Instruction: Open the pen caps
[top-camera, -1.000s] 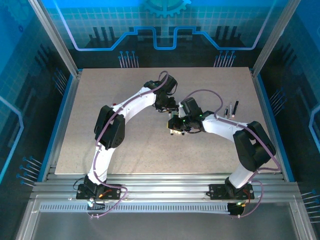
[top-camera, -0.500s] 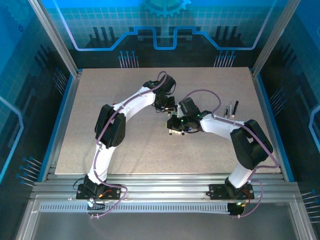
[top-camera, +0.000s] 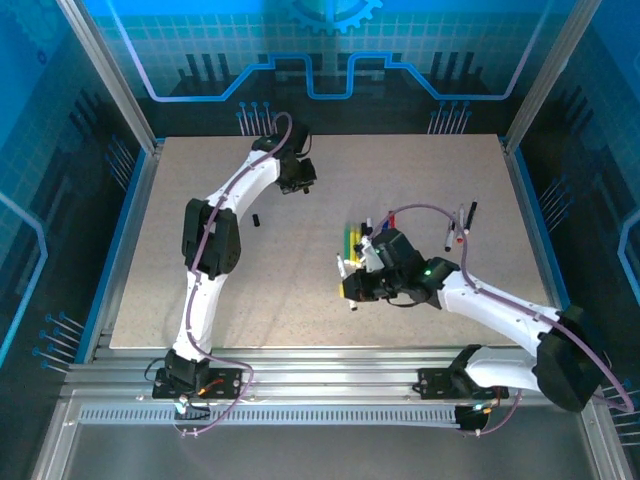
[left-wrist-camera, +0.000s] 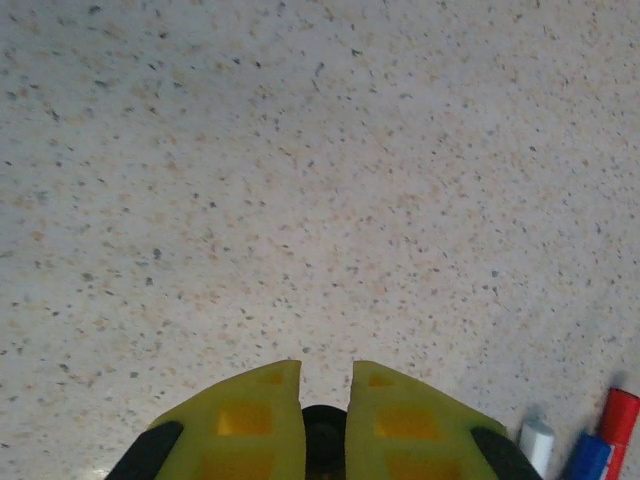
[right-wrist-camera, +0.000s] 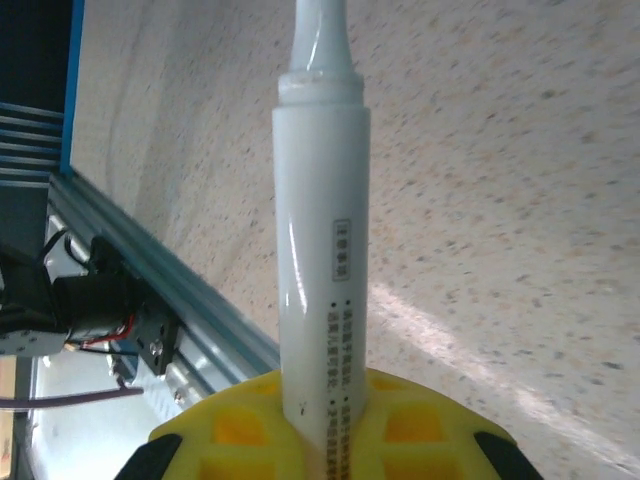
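Loose black cap (top-camera: 256, 220) lies on the worktop (top-camera: 160, 260), far left. Left end effector (top-camera: 297, 178) sits just beyond it, fingers clenched to a thin slit. There's a dark shape in the slit; can't tell if it's a cap. Right end effector (top-camera: 352, 287) is grasping a white pen (right-wrist-camera: 320, 250), cap off, bare tip pointing away from the wrist. Other pens (top-camera: 354, 240) lie just beyond it, long axes running near-to-far. Right arm is much nearer, so it's likely the one to pick next.
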